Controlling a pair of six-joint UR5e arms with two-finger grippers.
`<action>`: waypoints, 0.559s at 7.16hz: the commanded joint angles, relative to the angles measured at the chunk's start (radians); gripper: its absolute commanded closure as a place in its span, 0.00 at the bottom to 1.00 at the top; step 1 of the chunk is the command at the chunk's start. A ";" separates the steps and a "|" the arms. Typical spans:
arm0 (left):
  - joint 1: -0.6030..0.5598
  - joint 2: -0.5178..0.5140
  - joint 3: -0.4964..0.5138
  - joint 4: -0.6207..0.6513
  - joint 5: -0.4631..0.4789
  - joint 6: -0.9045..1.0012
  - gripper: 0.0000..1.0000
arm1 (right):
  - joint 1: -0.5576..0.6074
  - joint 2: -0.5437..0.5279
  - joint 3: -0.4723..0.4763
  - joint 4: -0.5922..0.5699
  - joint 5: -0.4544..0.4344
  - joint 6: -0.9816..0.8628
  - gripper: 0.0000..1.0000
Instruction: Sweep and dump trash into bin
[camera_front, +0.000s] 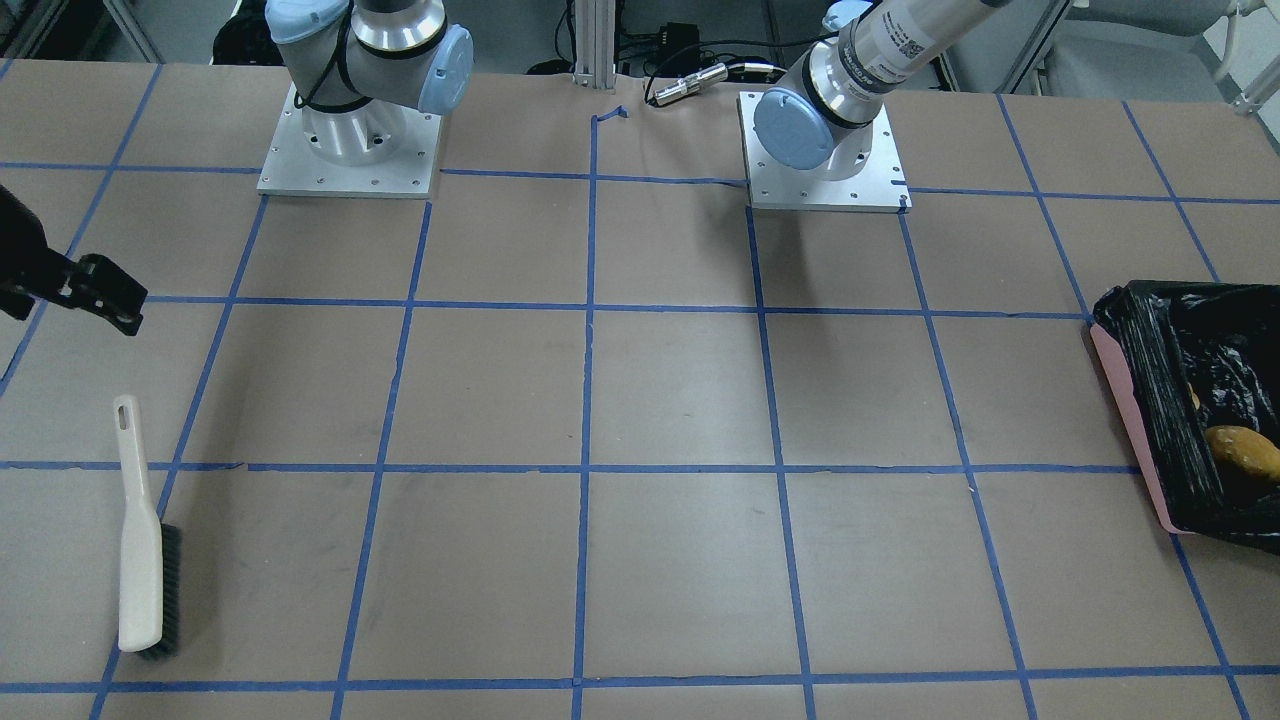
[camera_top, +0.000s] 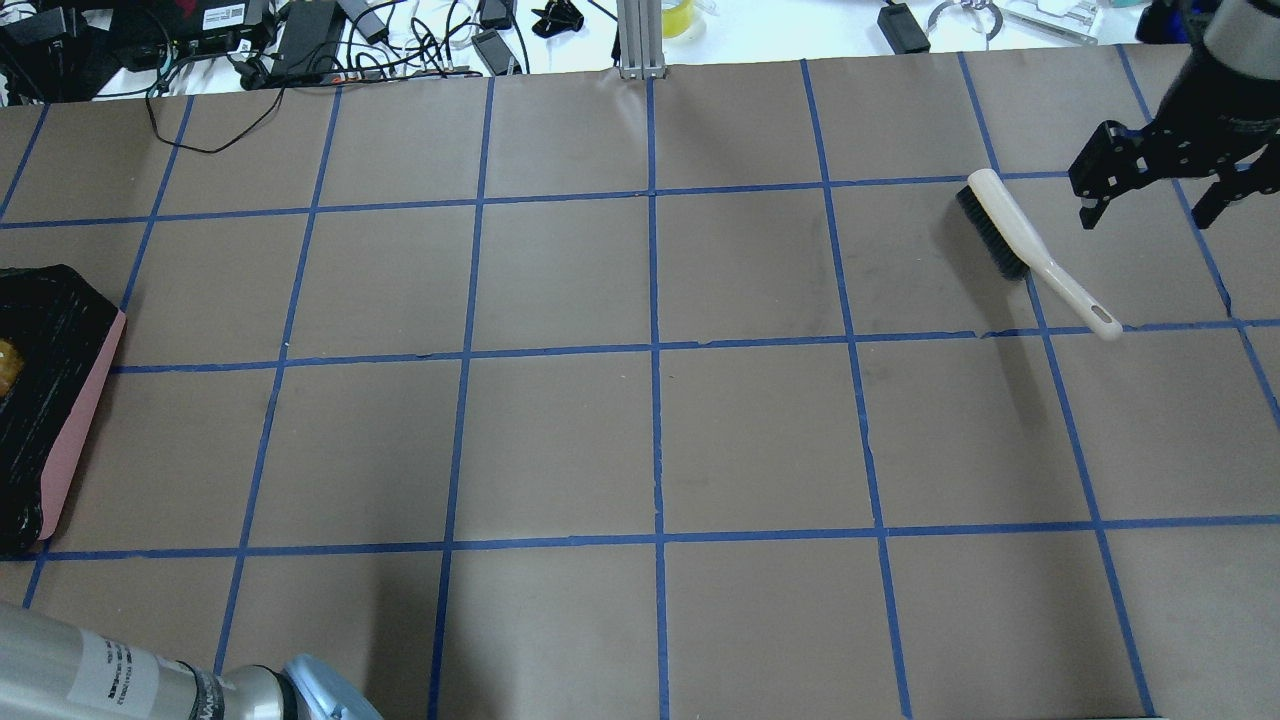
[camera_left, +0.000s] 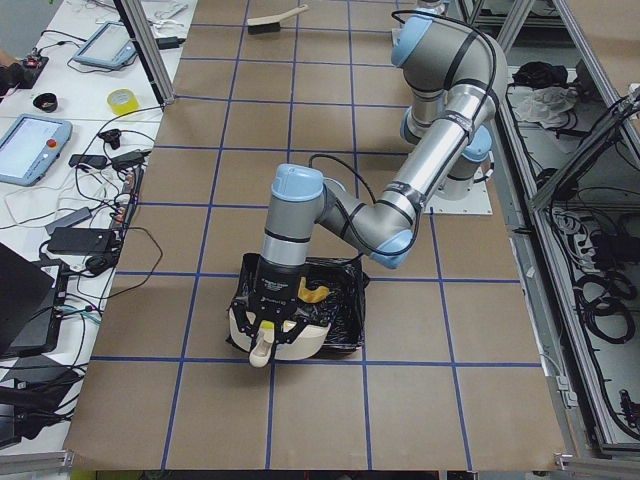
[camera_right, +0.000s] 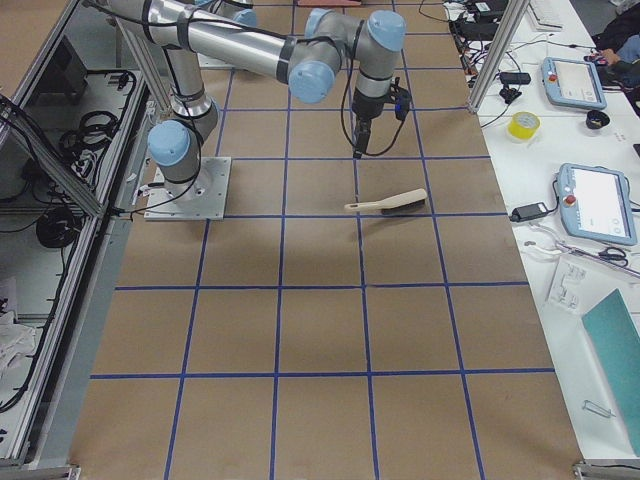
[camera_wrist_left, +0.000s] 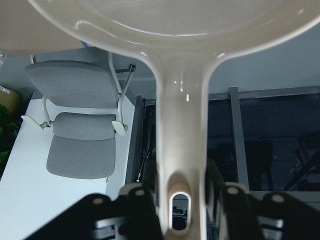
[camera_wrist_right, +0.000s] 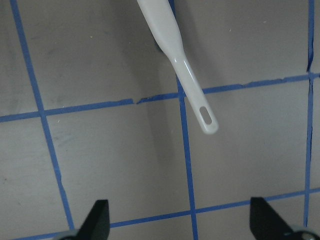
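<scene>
Although showing only an orange-yellow lump (camera_front: 1242, 452) in the bin (camera_front: 1150, 400), looks nearly finished; pinching the dustpan (camera_wrist_left: 180, 125) handle above it with left gripper (camera_wrist_left: 180, 200); right gripper (camera_top: 1148, 205) spread, empty (brush (camera_top: 1030, 240) nearby); other trash unseen.

The table (camera_top: 650, 440) offers a broad open stretch between the brush (camera_top: 1045, 265) on the robot's right and the bin (camera_top: 50, 400) at its left end. The brush lies flat and is the one low obstacle on that side. The right end effector (camera_top: 1150, 215) hangs near it with fingers spread, apart from it. Over the bin, the left end effector (camera_wrist_left: 180, 200) clamps the handle of the dustpan (camera_left: 280, 335), and arm and dustpan crowd the space above the bin's rim.
</scene>
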 joint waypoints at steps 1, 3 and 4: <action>-0.019 0.042 -0.080 0.109 0.038 0.004 1.00 | 0.003 -0.146 -0.071 0.153 0.017 0.058 0.00; -0.022 0.057 -0.088 0.111 0.038 0.036 1.00 | 0.019 -0.147 -0.130 0.160 0.017 0.066 0.00; -0.022 0.060 -0.098 0.105 0.038 0.039 1.00 | 0.063 -0.145 -0.135 0.160 0.010 0.155 0.00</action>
